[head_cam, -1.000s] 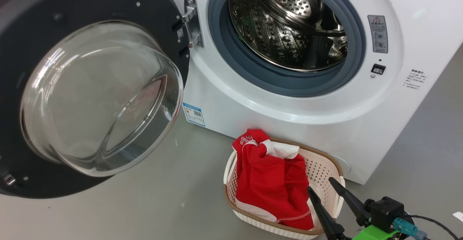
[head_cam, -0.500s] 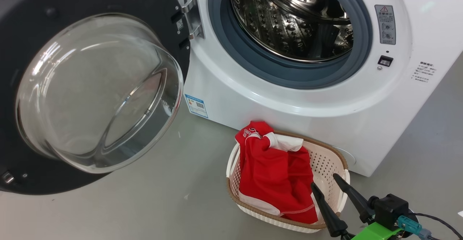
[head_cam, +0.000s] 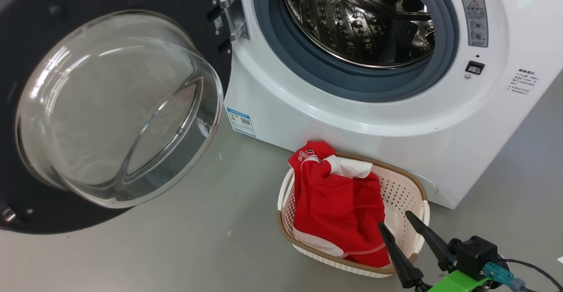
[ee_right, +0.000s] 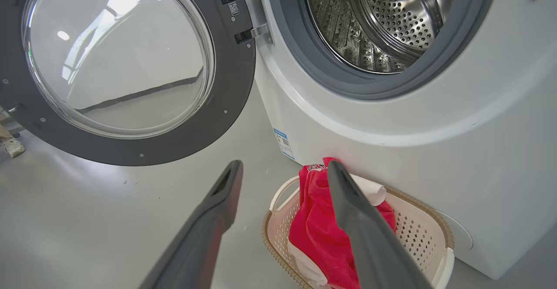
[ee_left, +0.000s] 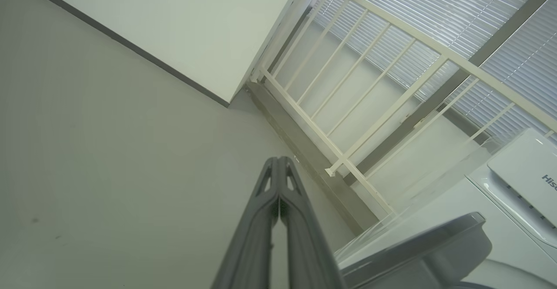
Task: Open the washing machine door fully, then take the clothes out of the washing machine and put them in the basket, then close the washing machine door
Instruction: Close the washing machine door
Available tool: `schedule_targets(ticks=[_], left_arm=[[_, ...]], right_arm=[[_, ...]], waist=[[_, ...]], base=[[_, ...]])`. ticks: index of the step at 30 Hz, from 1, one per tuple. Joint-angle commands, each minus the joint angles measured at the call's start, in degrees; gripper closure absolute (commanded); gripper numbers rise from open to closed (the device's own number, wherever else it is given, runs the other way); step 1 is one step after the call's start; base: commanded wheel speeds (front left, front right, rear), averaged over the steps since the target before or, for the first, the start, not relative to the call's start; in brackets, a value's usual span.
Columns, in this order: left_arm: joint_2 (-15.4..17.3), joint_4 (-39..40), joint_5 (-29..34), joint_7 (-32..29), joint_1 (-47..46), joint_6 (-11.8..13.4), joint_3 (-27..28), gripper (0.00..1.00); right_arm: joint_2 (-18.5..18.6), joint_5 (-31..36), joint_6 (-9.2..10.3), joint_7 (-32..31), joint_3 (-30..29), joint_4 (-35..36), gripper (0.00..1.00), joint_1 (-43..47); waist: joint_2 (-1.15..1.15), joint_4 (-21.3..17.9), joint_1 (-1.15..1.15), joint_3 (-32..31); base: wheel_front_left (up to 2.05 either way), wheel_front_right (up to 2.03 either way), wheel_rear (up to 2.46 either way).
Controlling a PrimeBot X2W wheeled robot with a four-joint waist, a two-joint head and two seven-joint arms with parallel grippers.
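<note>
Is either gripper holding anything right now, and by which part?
Nothing is held. The right gripper is open near the basket; the left gripper is shut on nothing.

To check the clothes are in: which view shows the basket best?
The head view: nearly the whole basket, clothes inside, the right gripper covering its near corner. In the right wrist view a finger crosses it and its near end is cut off. The left wrist view faces a wall.
</note>
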State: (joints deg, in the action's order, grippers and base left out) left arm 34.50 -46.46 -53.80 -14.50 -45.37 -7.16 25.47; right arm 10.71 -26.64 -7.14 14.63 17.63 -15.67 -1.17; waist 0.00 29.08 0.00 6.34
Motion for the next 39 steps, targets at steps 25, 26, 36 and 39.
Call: schedule_targets(ticks=[25, 26, 36, 39], left_arm=[[3.97, -6.50, -9.18, -24.33, -2.70, -0.33, -3.52, 1.00], [3.89, -6.28, -9.35, -24.48, -2.51, -0.33, -3.60, 1.00], [3.62, -1.27, -12.08, -29.90, 0.54, -0.33, -5.66, 1.00], [3.93, 1.33, -13.48, -31.45, 2.01, -0.33, -5.97, 1.00]], right_arm=[[1.21, 1.67, -0.35, 0.37, 0.02, 2.25, 0.00, -1.25], [1.22, 1.68, -0.35, 0.37, 0.00, 2.24, 0.00, -1.34], [1.06, 1.64, -0.35, 0.37, -0.28, 2.11, 0.00, -1.61], [0.80, 1.63, -0.35, 0.37, -0.39, 2.12, 0.00, -1.50]], waist=[[0.00, -0.26, 0.00, 3.78], [0.00, -0.28, 0.00, 3.81], [0.00, -0.77, 0.00, 3.31], [0.00, -0.99, 0.00, 2.98]], base=[[0.00, 0.00, 0.00], [0.00, 0.00, 0.00], [0.00, 0.00, 0.00], [0.00, 0.00, 0.00]])
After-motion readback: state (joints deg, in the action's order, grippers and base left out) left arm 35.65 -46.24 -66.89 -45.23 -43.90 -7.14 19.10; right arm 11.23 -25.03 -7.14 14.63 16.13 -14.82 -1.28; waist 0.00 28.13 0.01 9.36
